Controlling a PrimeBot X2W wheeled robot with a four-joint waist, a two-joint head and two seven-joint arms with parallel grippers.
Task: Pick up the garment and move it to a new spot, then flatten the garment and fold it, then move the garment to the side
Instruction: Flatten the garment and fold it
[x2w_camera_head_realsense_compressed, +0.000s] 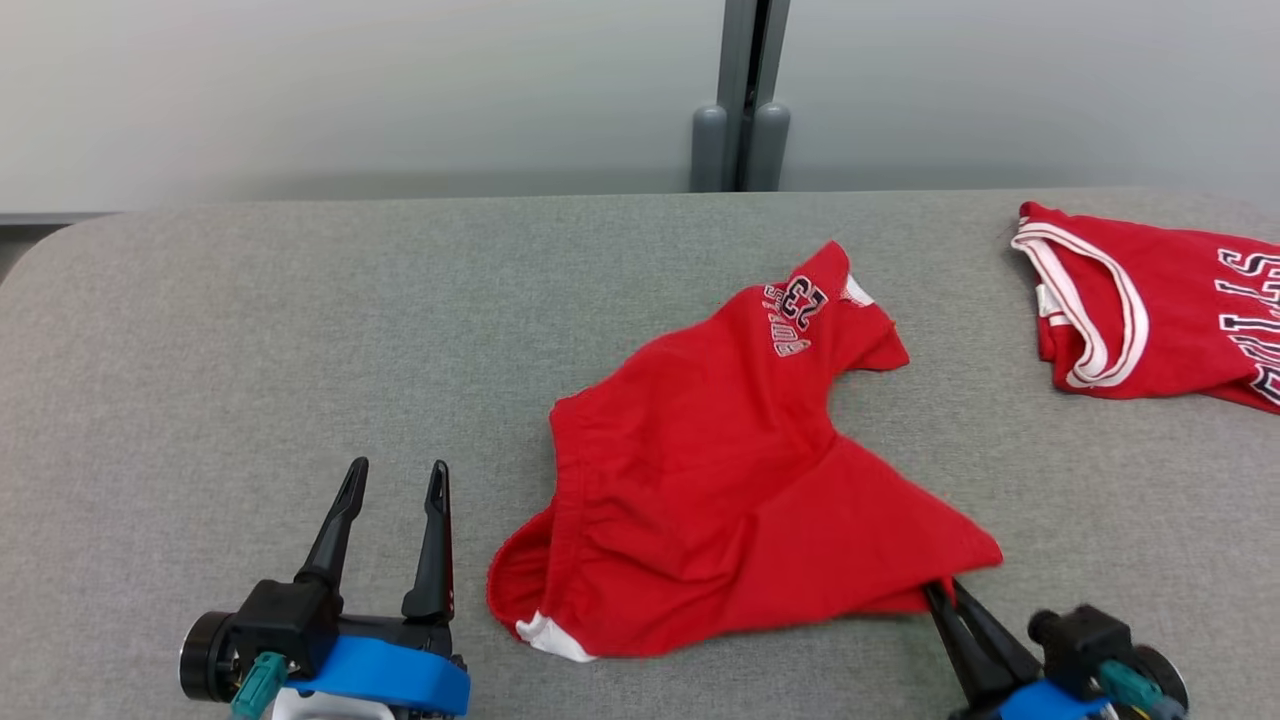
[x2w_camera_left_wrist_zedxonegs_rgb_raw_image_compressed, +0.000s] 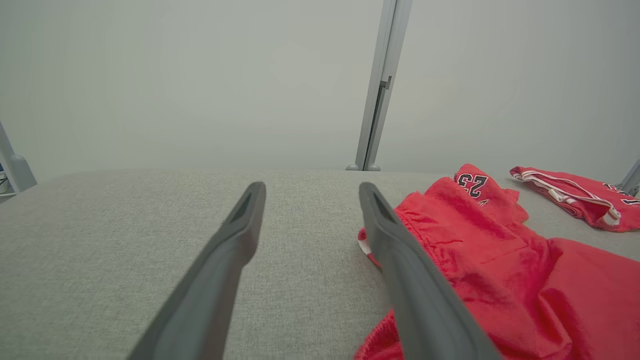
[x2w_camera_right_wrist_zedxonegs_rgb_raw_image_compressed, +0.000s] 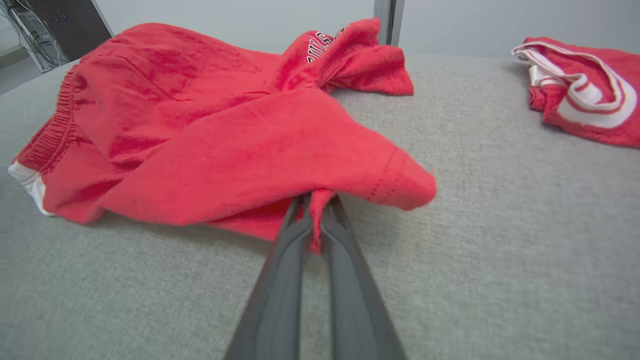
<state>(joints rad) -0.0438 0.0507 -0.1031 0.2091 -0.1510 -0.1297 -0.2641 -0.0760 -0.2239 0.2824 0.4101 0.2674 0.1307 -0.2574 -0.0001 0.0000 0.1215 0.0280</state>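
The grey counter (x2w_camera_head_realsense_compressed: 250, 350) has open room to the left, so I judge the carry should go that way. It should rise slowly so the bulk trails clear of the red jersey (x2w_camera_head_realsense_compressed: 1150, 310) at the far right. The red shorts (x2w_camera_head_realsense_compressed: 720, 470) lie crumpled right of centre. The right gripper (x2w_camera_head_realsense_compressed: 940, 592) has its fingers pressed together on a fold of the near leg hem; a deep pinch should resist slipping. The left gripper (x2w_camera_head_realsense_compressed: 398, 467) sits just left of the shorts, fingers spread, holding nothing. The cloth looks soft and rumpled, with a gathered waistband (x2w_camera_head_realsense_compressed: 565, 480), a white trim (x2w_camera_head_realsense_compressed: 545, 635) at the near left corner and a "23" print (x2w_camera_head_realsense_compressed: 805, 297) on the far leg.
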